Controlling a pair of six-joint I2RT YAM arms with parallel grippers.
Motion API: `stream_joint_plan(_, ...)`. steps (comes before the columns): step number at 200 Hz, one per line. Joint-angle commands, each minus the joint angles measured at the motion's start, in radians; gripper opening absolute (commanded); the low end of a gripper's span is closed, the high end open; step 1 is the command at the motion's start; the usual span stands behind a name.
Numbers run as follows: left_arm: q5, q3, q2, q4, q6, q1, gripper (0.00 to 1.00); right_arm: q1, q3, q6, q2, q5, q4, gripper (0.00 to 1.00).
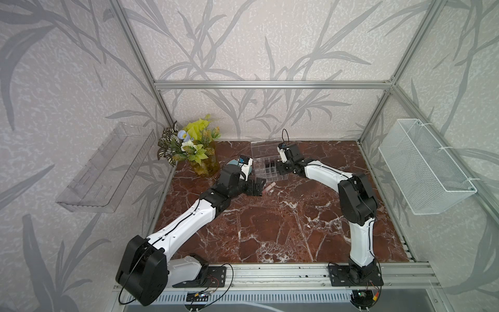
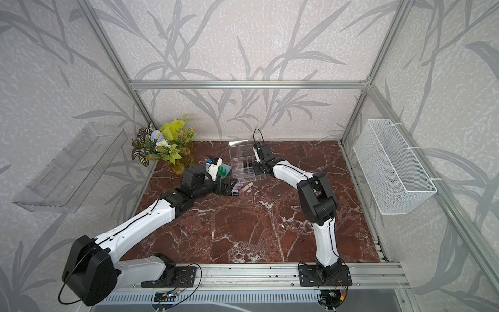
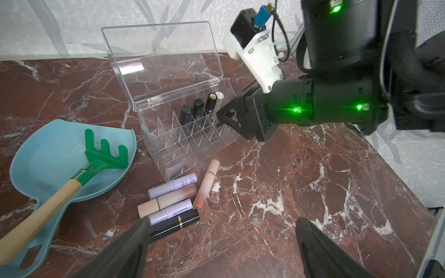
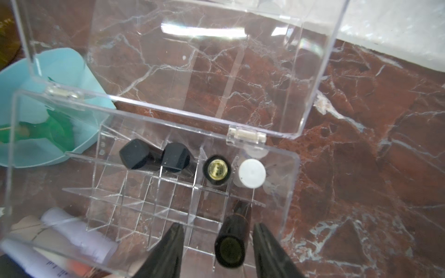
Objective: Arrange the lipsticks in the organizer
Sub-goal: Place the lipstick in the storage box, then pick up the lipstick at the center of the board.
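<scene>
The clear organizer (image 3: 168,146) stands at the back of the table with its lid up, also in both top views (image 1: 266,173) (image 2: 259,175). Its back row holds two black lipsticks (image 4: 134,154), a gold-topped one (image 4: 217,169) and a white one (image 4: 252,172). My right gripper (image 4: 218,226) hangs open over the organizer; a dark lipstick (image 4: 230,245) stands in a cell between its fingers with a gap on each side. Several loose lipsticks lie in front of the organizer: lilac (image 3: 172,185), pale pink (image 3: 207,185), black (image 3: 175,225). My left gripper (image 3: 222,220) is open beside them, holding nothing.
A teal scoop (image 3: 48,154) with a green rake (image 3: 103,154) lies left of the organizer. A flower vase (image 1: 194,154) stands in the back left corner. A clear tray (image 1: 105,167) and a wire basket (image 1: 424,167) hang on the side walls.
</scene>
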Motion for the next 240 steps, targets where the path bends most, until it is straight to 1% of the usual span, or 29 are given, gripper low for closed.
stream_joint_plan(1, 0.001, -0.016, -0.011, -0.014, 0.011, 0.006, 0.96, 0.001, -0.011, 0.016, -0.12, 0.01, -0.004, 0.51)
stream_joint_plan(64, -0.009, -0.038, 0.008, -0.028, 0.003, 0.008, 0.95, 0.001, -0.1, 0.033, -0.311, 0.002, -0.056, 0.52)
stream_joint_plan(98, -0.03, -0.042, 0.068, -0.052, 0.006, 0.008, 0.95, 0.001, -0.203, 0.085, -0.444, -0.033, -0.068, 0.51)
stream_joint_plan(117, -0.014, -0.025, 0.111, -0.076, 0.006, 0.006, 0.91, 0.002, -0.255, 0.111, -0.51, -0.057, -0.101, 0.51)
stream_joint_plan(144, -0.01, -0.003, 0.16, -0.107, 0.014, 0.004, 0.89, 0.008, -0.308, 0.132, -0.592, -0.095, -0.17, 0.52)
stream_joint_plan(198, -0.04, -0.002, 0.233, -0.088, 0.014, 0.005, 0.89, 0.015, -0.404, 0.163, -0.703, -0.168, -0.279, 0.52)
stream_joint_plan(240, -0.095, 0.003, 0.256, -0.092, 0.025, 0.005, 0.9, 0.016, -0.492, 0.184, -0.754, -0.186, -0.279, 0.54)
